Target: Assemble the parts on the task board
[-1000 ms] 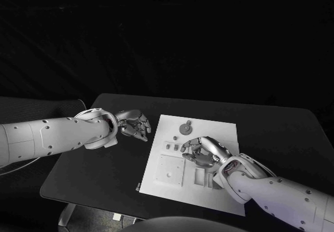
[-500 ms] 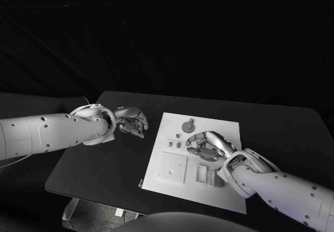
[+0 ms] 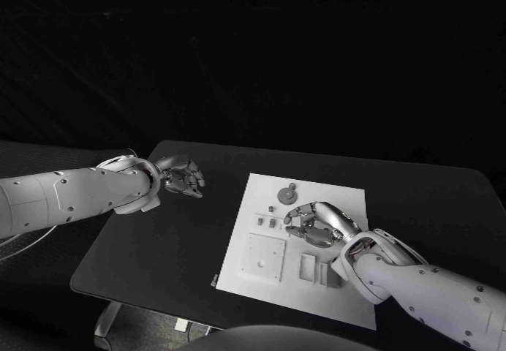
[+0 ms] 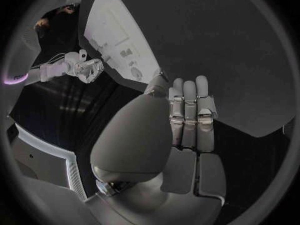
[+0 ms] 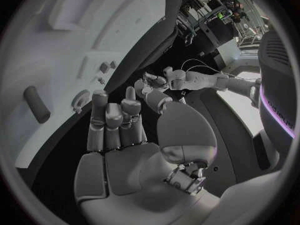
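The white task board [image 3: 343,201] lies in the middle of the black table. Grey parts sit on it: a round piece [image 3: 287,194] near its far edge, small pieces [image 3: 259,218], a square plate [image 3: 264,256] and upright rectangular pieces [image 3: 307,265]. My right hand [image 3: 316,223] hovers over the board's middle with its fingers loosely bent and nothing in them. In the right wrist view a dark peg [image 5: 36,105] lies on the board [image 5: 75,45] beyond the bare palm [image 5: 119,145]. My left hand [image 3: 181,178] is off the board to its left, empty, fingers loosely curled.
The black table [image 3: 158,248] has free room left of the board and along its far side [image 3: 422,183]. Its edges fall away to a dark floor. A small grey bolt lies at the board's near left corner.
The left hand has drawn back to the left, further from the board. The right hand stays over the board's middle, fingers no more spread. The camera shifted a little.
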